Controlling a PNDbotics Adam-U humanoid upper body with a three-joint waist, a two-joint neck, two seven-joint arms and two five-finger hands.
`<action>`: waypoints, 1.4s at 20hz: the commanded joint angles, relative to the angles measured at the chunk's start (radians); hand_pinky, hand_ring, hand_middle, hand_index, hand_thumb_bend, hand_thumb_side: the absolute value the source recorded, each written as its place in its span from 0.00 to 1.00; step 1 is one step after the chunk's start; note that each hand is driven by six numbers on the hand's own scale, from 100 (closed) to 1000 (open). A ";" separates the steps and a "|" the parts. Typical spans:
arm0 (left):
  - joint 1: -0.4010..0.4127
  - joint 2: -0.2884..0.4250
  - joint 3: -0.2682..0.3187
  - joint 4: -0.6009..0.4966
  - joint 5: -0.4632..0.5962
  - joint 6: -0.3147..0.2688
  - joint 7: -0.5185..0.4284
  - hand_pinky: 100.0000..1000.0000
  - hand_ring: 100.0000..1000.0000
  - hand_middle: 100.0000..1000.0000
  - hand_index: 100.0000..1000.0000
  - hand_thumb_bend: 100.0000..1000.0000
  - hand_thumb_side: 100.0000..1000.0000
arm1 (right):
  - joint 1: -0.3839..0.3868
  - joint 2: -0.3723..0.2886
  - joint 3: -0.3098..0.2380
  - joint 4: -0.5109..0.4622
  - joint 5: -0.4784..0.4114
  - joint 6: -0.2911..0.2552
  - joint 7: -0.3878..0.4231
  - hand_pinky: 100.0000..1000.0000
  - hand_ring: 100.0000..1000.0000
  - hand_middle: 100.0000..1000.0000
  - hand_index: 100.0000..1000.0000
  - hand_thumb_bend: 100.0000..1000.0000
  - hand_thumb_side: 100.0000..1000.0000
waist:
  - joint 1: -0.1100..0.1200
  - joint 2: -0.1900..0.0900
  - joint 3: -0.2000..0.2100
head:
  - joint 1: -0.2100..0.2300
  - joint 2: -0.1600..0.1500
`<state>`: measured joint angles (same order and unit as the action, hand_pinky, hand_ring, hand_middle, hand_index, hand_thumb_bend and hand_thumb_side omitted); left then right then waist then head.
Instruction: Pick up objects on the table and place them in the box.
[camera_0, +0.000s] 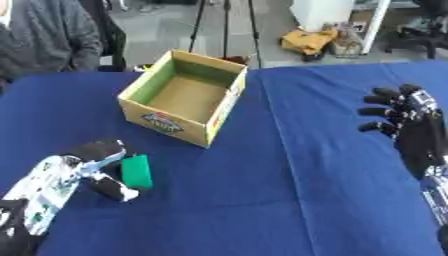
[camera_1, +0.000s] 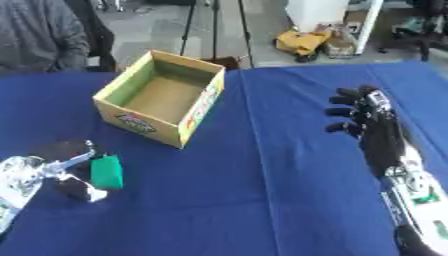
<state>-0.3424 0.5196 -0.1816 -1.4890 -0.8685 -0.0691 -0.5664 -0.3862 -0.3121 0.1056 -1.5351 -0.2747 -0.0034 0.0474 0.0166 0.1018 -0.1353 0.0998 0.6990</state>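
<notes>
A small green block (camera_0: 136, 171) lies on the blue table (camera_0: 289, 190), in front of and left of the open cardboard box (camera_0: 185, 96). The box looks empty inside, with a green inner wall. My left hand (camera_0: 98, 167) comes in from the lower left and sits beside the block, fingers and thumb curved on either side of it and touching it; the block still rests on the cloth. My right hand (camera_1: 372, 125) hovers at the right side of the table, fingers straight and spread, holding nothing.
A person in a grey top (camera_0: 44, 40) sits at the far left edge of the table. Beyond the table are tripod legs (camera_0: 226, 30) and a yellow bundle (camera_0: 308, 41) on the floor.
</notes>
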 joint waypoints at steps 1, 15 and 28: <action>-0.034 0.065 0.011 -0.065 0.032 -0.011 -0.007 0.42 0.43 0.43 0.57 0.00 0.32 | -0.010 -0.011 -0.003 -0.008 0.007 -0.002 0.001 0.52 0.69 0.70 0.82 0.00 1.00 | 0.002 -0.015 -0.001 | -0.001 -0.002; -0.371 0.071 0.048 0.096 0.054 0.042 0.096 0.46 0.43 0.44 0.59 0.00 0.35 | -0.014 -0.008 0.009 -0.006 0.007 0.001 0.012 0.52 0.69 0.70 0.82 0.00 1.00 | 0.012 -0.015 -0.024 | 0.016 -0.012; -0.563 -0.108 0.144 0.636 -0.241 0.086 0.504 0.49 0.45 0.45 0.61 0.00 0.41 | -0.051 0.001 0.042 -0.003 0.012 0.010 0.045 0.52 0.69 0.70 0.82 0.00 1.00 | 0.041 0.010 -0.110 | 0.075 -0.054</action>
<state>-0.8774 0.3990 -0.0570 -0.8748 -1.0902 0.0167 -0.0905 -0.4174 -0.3037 0.1473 -1.5288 -0.2736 0.0074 0.0859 0.0619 0.1256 -0.2482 0.1664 0.6582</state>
